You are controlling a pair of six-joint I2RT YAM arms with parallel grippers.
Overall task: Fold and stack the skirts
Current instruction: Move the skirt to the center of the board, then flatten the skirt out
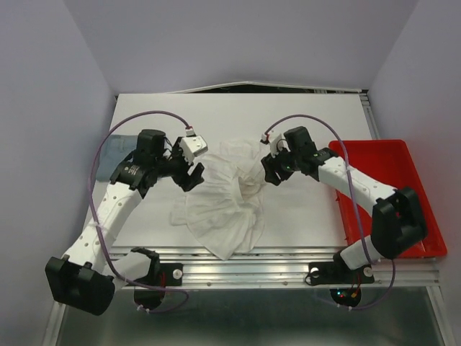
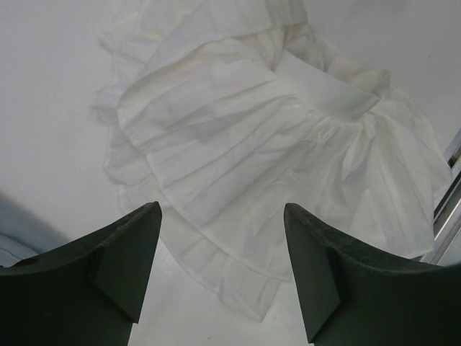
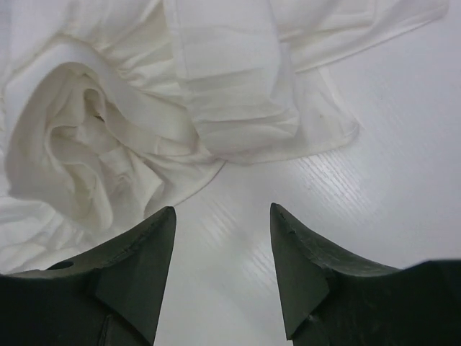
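Observation:
The white pleated skirt (image 1: 223,205) lies crumpled and spread in the middle of the table. It also shows in the left wrist view (image 2: 238,137) and the right wrist view (image 3: 144,122). The light blue denim skirt (image 1: 115,155) lies folded at the left, partly hidden by my left arm, and its edge shows in the left wrist view (image 2: 14,241). My left gripper (image 1: 193,175) is open and empty over the white skirt's left edge (image 2: 223,216). My right gripper (image 1: 270,173) is open and empty over bare table beside the skirt's bunched right side (image 3: 223,216).
A red plastic tray (image 1: 403,166) stands at the right edge of the table, under my right arm's elbow. A metal rail (image 1: 288,256) runs along the near edge, and the white skirt's hem hangs over it. Grey walls close in the left, right and back.

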